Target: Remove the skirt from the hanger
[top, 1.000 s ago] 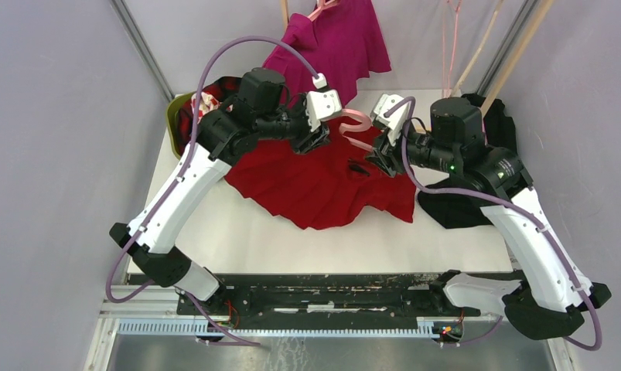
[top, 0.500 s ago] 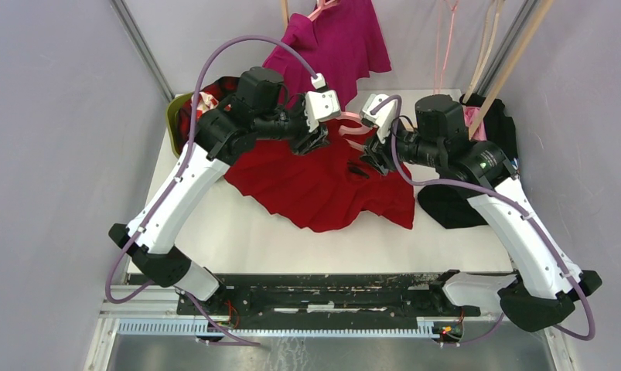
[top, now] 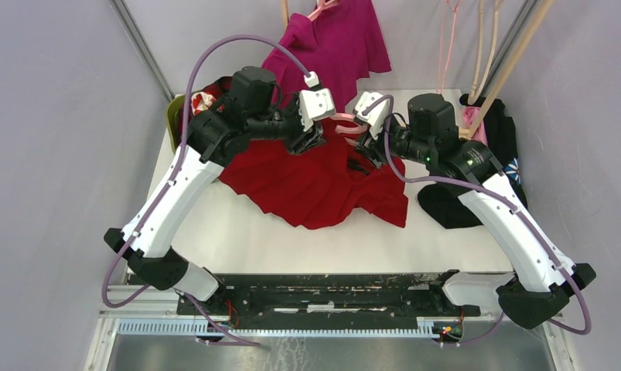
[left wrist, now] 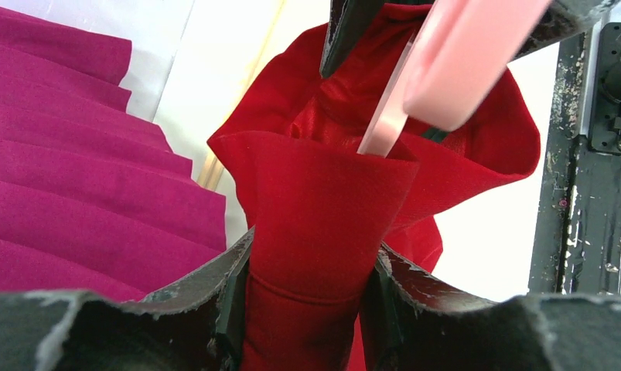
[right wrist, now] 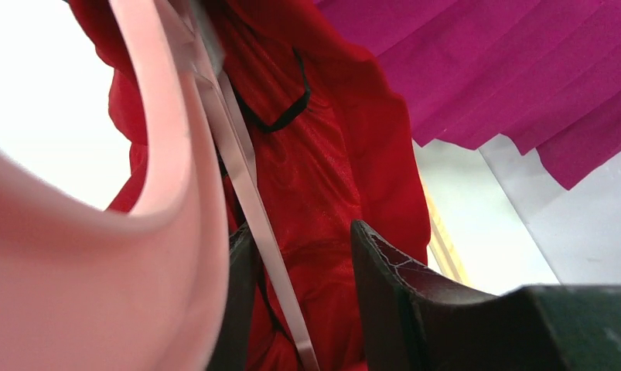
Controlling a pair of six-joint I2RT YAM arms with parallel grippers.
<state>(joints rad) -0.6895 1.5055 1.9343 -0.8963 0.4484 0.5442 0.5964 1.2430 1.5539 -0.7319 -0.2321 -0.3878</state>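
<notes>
The skirt (top: 315,185) is soft, thin red cloth. It looks light and limp, so it will sag, fold and drag rather than keep any shape. It looks a little slick on the inside, where the right wrist view shows a sheen. The waistband is the firmest part and the sensible place to grip, close to where the hanger (top: 352,128) enters it. A pull on the loose hem would probably only stretch the cloth.

The left gripper (left wrist: 307,290) has its jaws clamped on a thick bunch of that upper edge. The cloth stands up from them in a rolled fold, and the pink bar pokes out of the top. The right gripper (top: 369,145) is still closing on the hanger. The pink plastic sits between its dark fingers in the right wrist view.

The skirt hangs fanned out above the middle of the table (top: 237,232), wide at the bottom and gathered at the top centre between the two grippers. A small black loop shows inside the waist. A magenta garment (top: 334,42) hangs behind it at the upper middle.
</notes>
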